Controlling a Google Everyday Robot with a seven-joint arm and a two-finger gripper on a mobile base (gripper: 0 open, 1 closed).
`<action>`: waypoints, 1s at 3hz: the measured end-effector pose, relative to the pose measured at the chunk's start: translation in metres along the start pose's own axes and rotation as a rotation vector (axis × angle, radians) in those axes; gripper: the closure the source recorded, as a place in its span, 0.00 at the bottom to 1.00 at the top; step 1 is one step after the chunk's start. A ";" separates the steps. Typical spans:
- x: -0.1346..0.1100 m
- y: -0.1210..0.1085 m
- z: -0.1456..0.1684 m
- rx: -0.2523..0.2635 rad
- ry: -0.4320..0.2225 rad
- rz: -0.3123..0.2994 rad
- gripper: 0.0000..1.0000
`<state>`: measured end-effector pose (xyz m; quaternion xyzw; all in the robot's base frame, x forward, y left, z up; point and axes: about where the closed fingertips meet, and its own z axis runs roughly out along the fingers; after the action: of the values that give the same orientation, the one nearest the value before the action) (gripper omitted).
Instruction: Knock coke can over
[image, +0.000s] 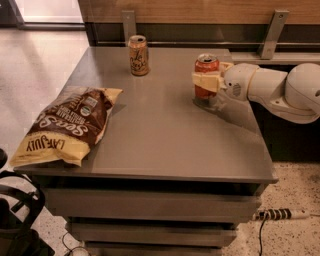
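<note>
The coke can (206, 65) is red-orange with a silver top. It is held upright just above the grey table (160, 130), near its far right edge. My gripper (214, 80) reaches in from the right on a white arm (280, 90). It is at the can's mid height and touches its front and right side, covering part of the can's lower half.
A tan-gold can (138, 55) with dark script stands upright at the back middle. A brown and yellow chip bag (67, 125) lies at the front left. A wooden wall panel with metal brackets (270, 32) runs behind the table. A power strip (280, 214) lies on the floor at the right.
</note>
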<state>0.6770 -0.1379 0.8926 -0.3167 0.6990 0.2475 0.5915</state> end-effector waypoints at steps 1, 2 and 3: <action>-0.010 -0.015 -0.016 0.009 0.105 -0.048 1.00; -0.016 -0.027 -0.029 0.024 0.219 -0.098 1.00; -0.017 -0.034 -0.035 0.030 0.319 -0.141 1.00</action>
<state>0.6802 -0.1831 0.9160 -0.3915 0.7636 0.1415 0.4937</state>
